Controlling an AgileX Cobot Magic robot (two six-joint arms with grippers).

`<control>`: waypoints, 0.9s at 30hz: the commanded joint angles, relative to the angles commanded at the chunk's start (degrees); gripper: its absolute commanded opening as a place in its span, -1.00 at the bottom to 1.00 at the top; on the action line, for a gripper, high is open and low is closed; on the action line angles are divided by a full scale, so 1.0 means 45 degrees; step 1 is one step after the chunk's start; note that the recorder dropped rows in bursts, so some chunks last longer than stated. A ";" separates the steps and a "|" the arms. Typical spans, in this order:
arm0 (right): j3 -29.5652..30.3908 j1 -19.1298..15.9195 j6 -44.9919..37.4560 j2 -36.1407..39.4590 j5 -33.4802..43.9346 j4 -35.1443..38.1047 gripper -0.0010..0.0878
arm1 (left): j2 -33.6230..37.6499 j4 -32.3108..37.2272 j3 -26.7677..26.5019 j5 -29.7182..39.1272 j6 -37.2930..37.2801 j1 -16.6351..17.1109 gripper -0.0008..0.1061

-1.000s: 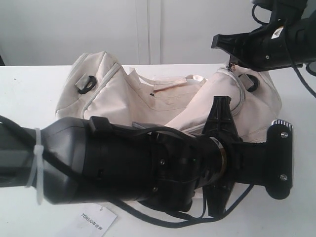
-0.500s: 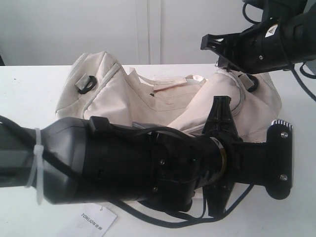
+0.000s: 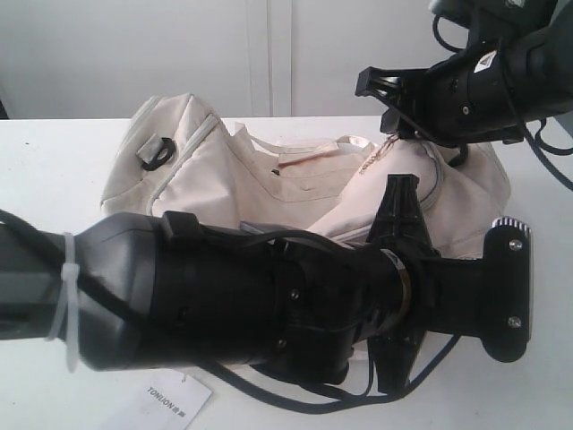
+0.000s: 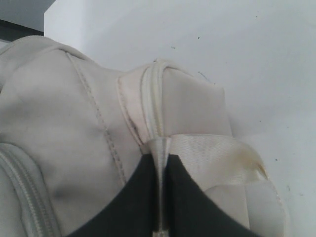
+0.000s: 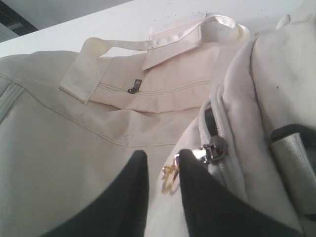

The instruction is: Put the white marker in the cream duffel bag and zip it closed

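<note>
Right end effector [image 5: 162,160] ajar, bag [image 3: 224,170] lying left-right

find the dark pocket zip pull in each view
Exterior: pull on the bag, under the strap.
Left wrist: not in it; left fingers pinch a strap.
Right wrist: pull beyond the right fingers, under the strap.
Shared landmark: that strap, in the exterior and right wrist views.

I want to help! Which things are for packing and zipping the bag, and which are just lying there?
For the job: cream duffel bag, its zip pull, the strap handle in the left hand, the right hand. No white marker in view.
Just lying about: paper hang tag.
</note>
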 joint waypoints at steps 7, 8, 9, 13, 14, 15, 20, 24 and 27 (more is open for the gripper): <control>0.0000 0.0000 0.0033 -0.0091 0.0055 0.0000 -0.34 | 0.0000 0.0000 0.0000 0.0000 0.0000 0.0000 -0.99; 0.0000 0.0000 0.0033 -0.0152 0.0051 0.0000 -0.34 | 0.0000 0.0000 0.0000 0.0037 0.0000 0.0000 -0.99; 0.0000 0.0000 0.0033 -0.0222 0.0051 0.0000 -0.34 | 0.0000 0.0000 0.0000 0.0062 0.0000 0.0000 -0.99; 0.0000 0.0000 0.0033 -0.0631 0.0022 -0.0024 -0.35 | 0.0000 0.0000 0.0000 0.0095 0.0000 0.0000 -0.99; 0.0000 0.0000 0.0033 -0.0700 0.0086 -0.0024 -0.35 | 0.0000 0.0000 0.0000 0.0095 0.0000 0.0000 -0.99; 0.0000 0.0000 0.0033 -0.0782 0.0144 -0.0024 -0.35 | 0.0000 0.0000 0.0000 0.0095 0.0000 0.0000 -0.99; 0.0000 0.0000 -0.0259 -0.1287 0.0771 -0.0275 -0.47 | 0.0000 0.0000 0.0000 0.0095 0.0000 0.0000 -0.99; 0.0000 -0.0026 -0.1027 -0.1807 0.1554 -0.0313 -0.93 | 0.0000 0.0000 0.0000 0.0095 0.0000 0.0000 -0.99; 0.0000 -0.0195 -0.1211 -0.2193 0.2191 -0.0375 -0.98 | 0.0000 0.0000 0.0000 0.0095 0.0000 0.0000 -0.99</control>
